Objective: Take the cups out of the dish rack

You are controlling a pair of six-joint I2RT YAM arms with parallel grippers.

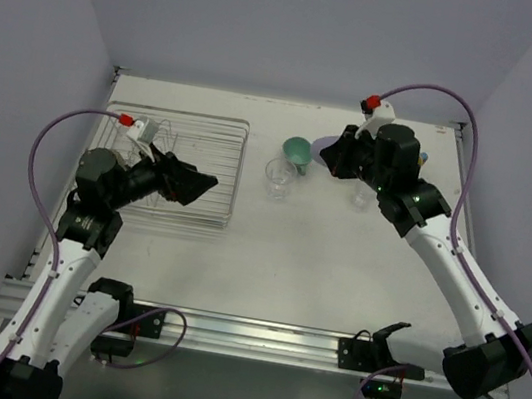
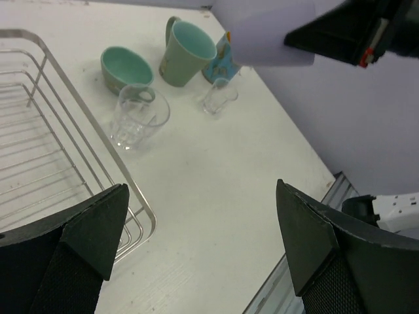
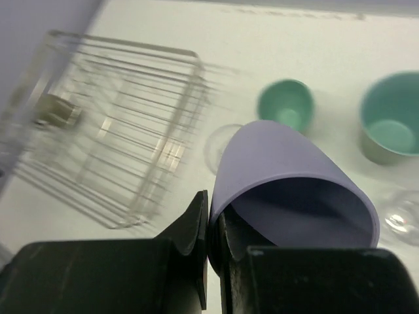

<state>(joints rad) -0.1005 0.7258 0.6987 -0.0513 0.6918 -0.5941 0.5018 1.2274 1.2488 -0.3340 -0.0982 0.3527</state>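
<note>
White table (image 1: 336, 271) already holds several cups (image 2: 186, 55). Right gripper (image 3: 208, 226) clamps a lavender cup (image 3: 281, 170), left gripper (image 2: 201, 196) gapes empty. One beige cup (image 3: 55, 110) seems left in the rack (image 3: 131, 131).

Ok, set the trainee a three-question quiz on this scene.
1. True or false: the left claw is shut on a glass.
2. What does the right claw grip? A) lavender cup B) blue mug C) clear glass
3. Fill in: ___ green cups stand on the table.

Key: 1 false, it is open and empty; 2 A; 3 two.
</note>
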